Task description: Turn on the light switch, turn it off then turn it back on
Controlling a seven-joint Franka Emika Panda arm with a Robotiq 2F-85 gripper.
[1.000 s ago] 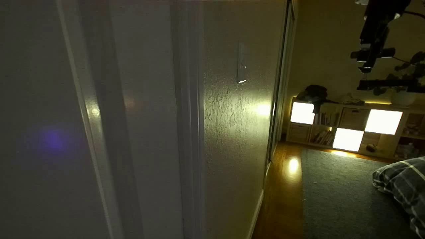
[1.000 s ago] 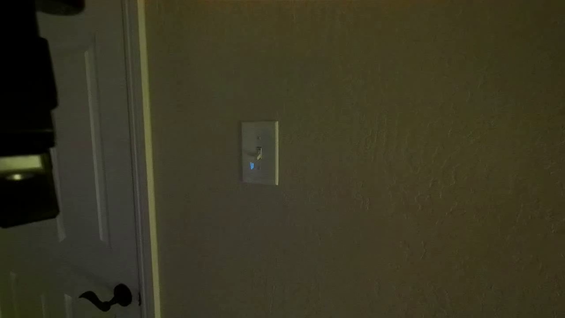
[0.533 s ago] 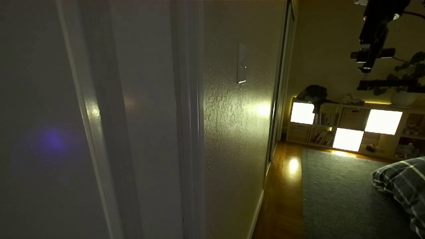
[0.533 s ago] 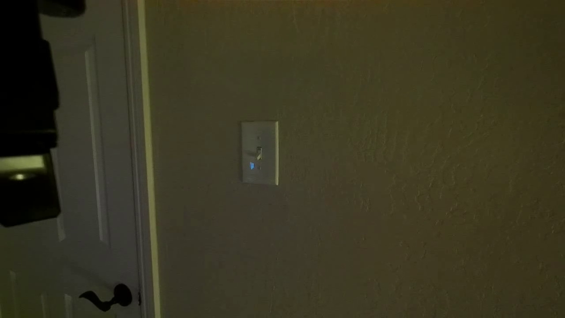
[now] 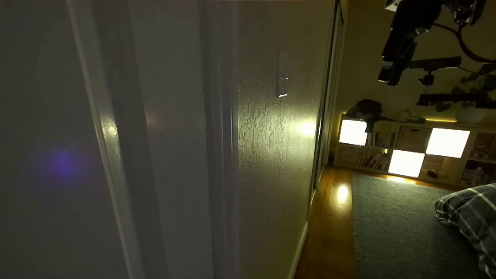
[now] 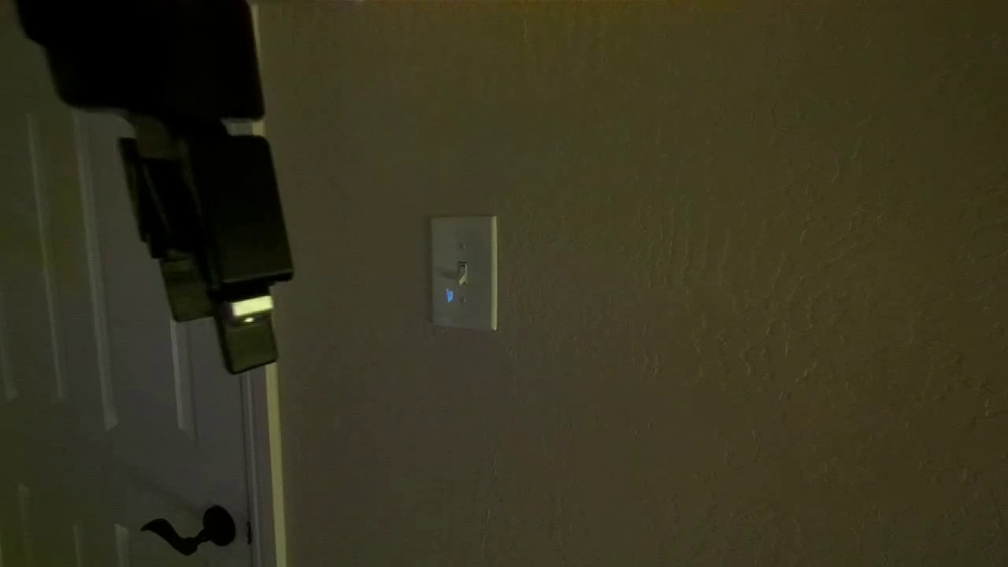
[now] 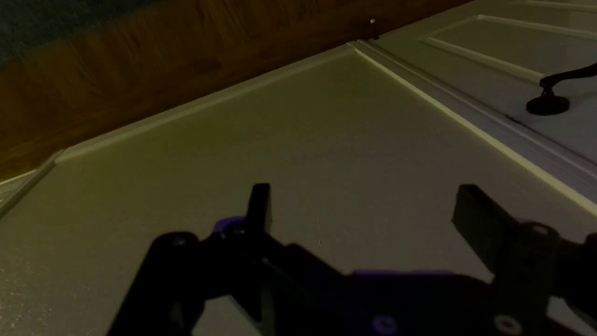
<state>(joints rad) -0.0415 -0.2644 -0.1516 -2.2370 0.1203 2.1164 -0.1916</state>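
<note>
In front of a beige, lightly textured wall (image 7: 298, 154), my black, two-fingered claw (image 7: 364, 196) has its fingers (image 7: 258, 205) spread wide; the lower edge of the wrist view cuts off the rest of it. My dark arm (image 6: 165, 63) runs out through the top of both exterior views. The pale white, rectangular light switch (image 6: 463, 272) sits on the wall, right of the cream door frame (image 6: 276, 472) and apart from my claw. Which way its small pale toggle (image 6: 462, 276) leans I cannot tell for certain, and in an exterior view the switch (image 5: 282, 73) stands nearly edge-on.

Farther off, a pale wooden cube shelf (image 5: 452, 168) holds three glowing white squares (image 5: 448, 142), dim, slanting books (image 5: 378, 159), a brown box-shaped bin (image 5: 414, 138) and a small dark thing (image 5: 433, 173) I can't make out. A dark, crumpled heap (image 5: 366, 108) lies on top. Grey plaid bedding (image 5: 469, 221) is cut off by the right edge. Only an exterior view gives me that shelf; the black, curved handle (image 6: 189, 545) on the white panelled door (image 6: 150, 449) shows in the wrist view and in an exterior view. The switch shows in both exterior views alone.
</note>
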